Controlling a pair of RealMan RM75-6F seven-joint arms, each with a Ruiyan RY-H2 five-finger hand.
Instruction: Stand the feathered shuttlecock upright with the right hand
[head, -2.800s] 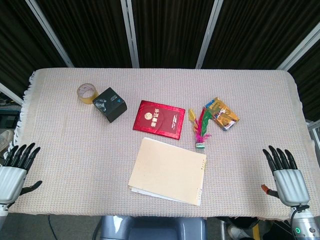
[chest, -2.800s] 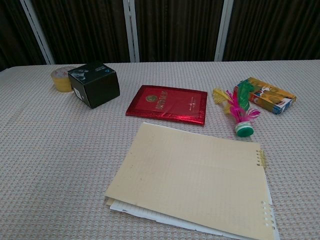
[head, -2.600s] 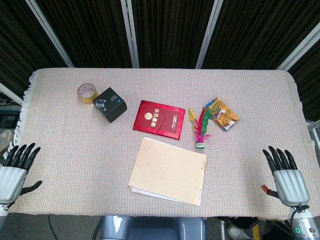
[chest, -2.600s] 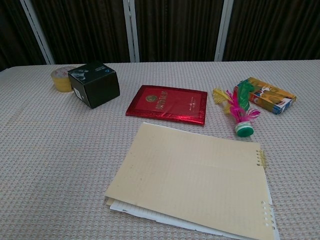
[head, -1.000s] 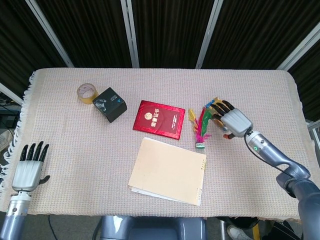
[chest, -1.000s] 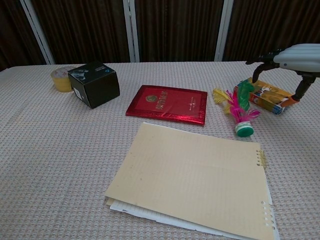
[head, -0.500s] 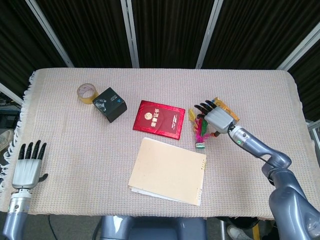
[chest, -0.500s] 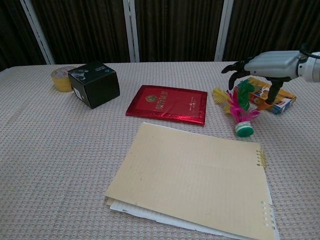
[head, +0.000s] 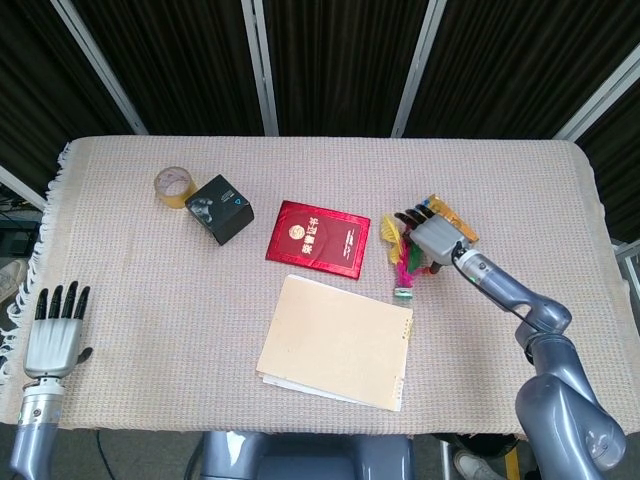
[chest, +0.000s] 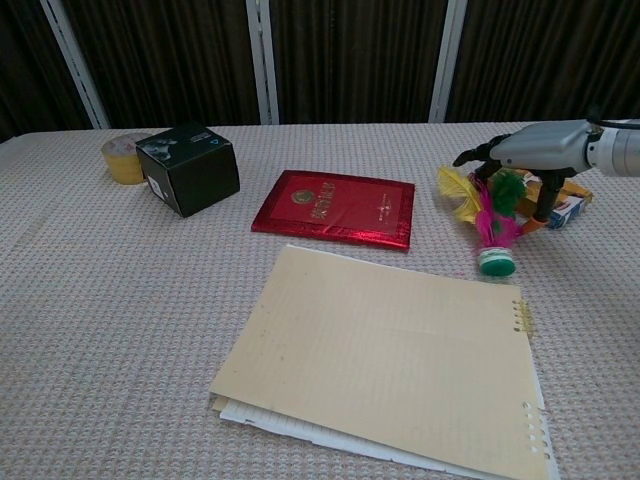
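The feathered shuttlecock (head: 402, 264) (chest: 492, 222) lies tilted on the cloth right of the red booklet. Its green base (chest: 497, 262) rests on the table and its pink, green and yellow feathers point away. My right hand (head: 430, 238) (chest: 535, 148) is over the feather end. Its fingers (chest: 472, 156) reach across the left side of the feathers and the thumb comes down on the right, holding them between. My left hand (head: 55, 335) rests open at the near left edge, in the head view only.
A colourful packet (chest: 565, 200) lies just behind the right hand. A red booklet (head: 318, 238), a beige folder over papers (head: 338, 342), a black box (head: 220, 208) and a tape roll (head: 173, 186) lie further left on the woven cloth.
My right hand swung in from the near right edge to the shuttlecock and lowered onto its feathers. The feathers and base shifted slightly right. The left hand moved lower and turned somewhat.
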